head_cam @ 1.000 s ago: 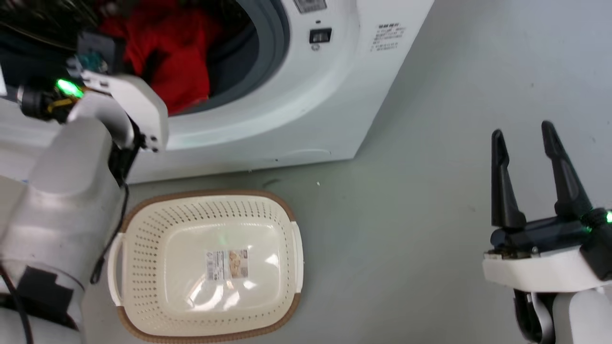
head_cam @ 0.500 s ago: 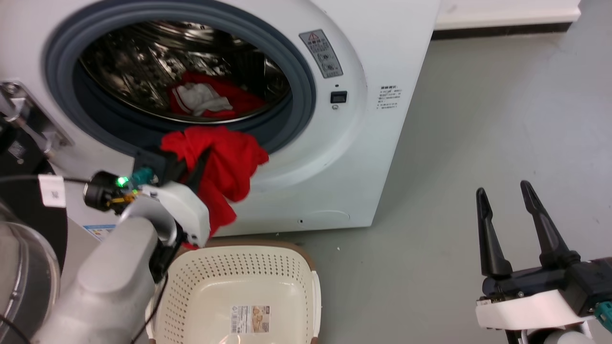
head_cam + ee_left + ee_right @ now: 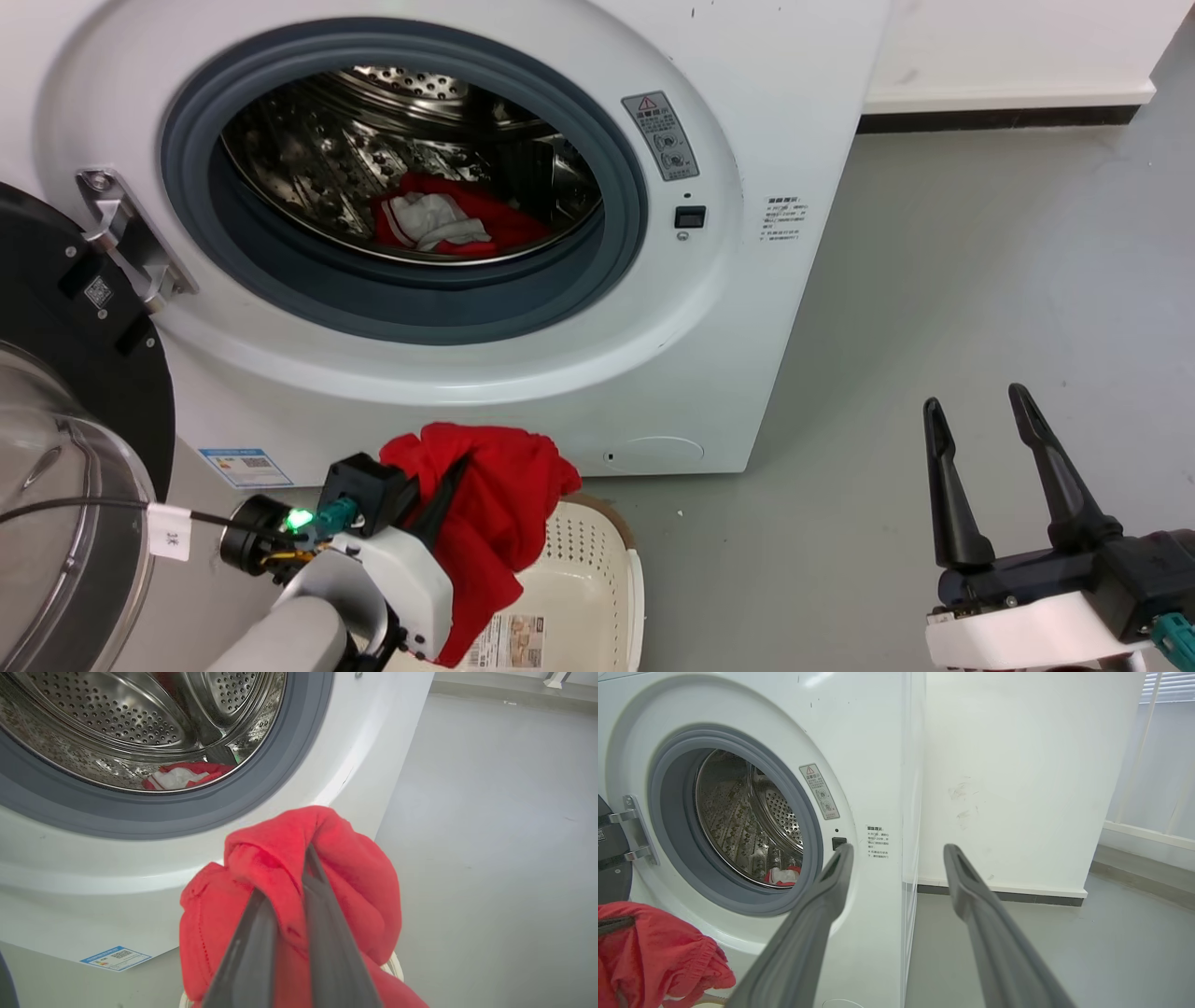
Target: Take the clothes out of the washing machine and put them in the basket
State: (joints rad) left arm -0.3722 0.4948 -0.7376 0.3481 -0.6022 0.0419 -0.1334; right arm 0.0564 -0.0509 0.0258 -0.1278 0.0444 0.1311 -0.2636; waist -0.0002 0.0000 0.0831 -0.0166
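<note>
A smooth grey floor (image 3: 980,280) meets a white wall (image 3: 1017,765) along a dark skirting strip (image 3: 990,119). Faint scuff marks (image 3: 962,802) show on the wall, and slatted blinds (image 3: 1169,686) hang at far right.

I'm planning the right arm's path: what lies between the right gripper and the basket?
In the head view, the stretch between the right gripper and the basket is bare grey floor, with nothing lying on it.

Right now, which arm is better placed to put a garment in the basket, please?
Left. The left gripper is shut on a red garment above the basket; the right gripper is open, empty, farther off.
</note>
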